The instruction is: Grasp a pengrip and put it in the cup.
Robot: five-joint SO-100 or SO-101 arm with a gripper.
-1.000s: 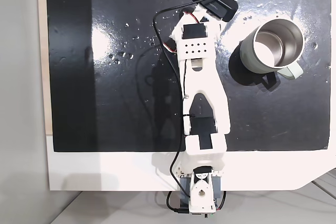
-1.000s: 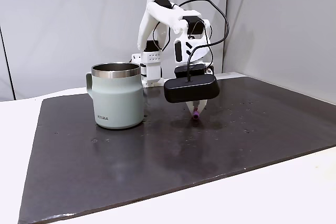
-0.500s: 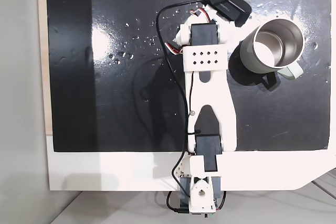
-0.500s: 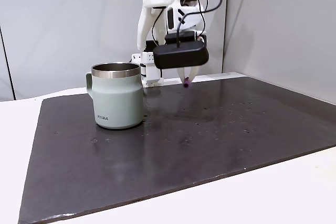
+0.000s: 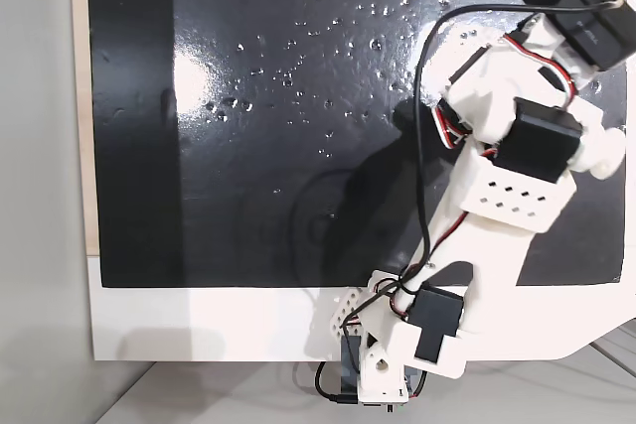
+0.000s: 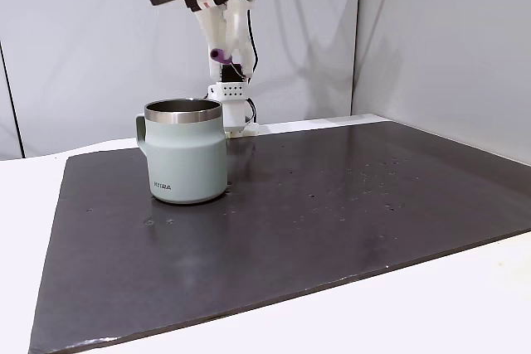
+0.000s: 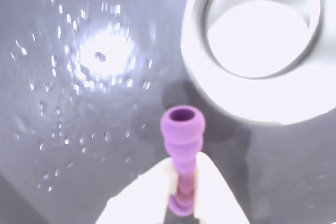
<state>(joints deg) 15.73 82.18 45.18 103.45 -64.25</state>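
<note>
Now the gripper (image 7: 184, 203) is clamped on the pengrip (image 7: 181, 145), its two white fingers (image 7: 144, 203) pressed against the lower ribs while the open upper end sticks out free. In the wrist view the tube sits over the dark mat (image 7: 63, 145), just outside the cup (image 7: 252, 40), whose steel rim curves past above and to the right of it.

The step in hand looks like the carry to the cup, with the drop not yet due. To do it well, the tube should be brought over the middle of the bright interior before the fingers part; letting go here would likely land it on the mat or bounce it off the rim. The mouth is far wider than the tube, so aim is forgiving once inside the rim. Lowering a little first would cut the chance of a bounce out.

The side fixed view gives what the wrist view cannot: height. There the pengrip (image 6: 218, 55) hangs well above the cup (image 6: 182, 151), seemingly toward its right edge, and the handle on the cup's left side shows. The top-down fixed view shows the arm (image 5: 497, 196) swung to the right of the mat (image 5: 248, 126) and covering the cup's place, so it tells nothing of alignment. The wrist view is the one to steer by.
</note>
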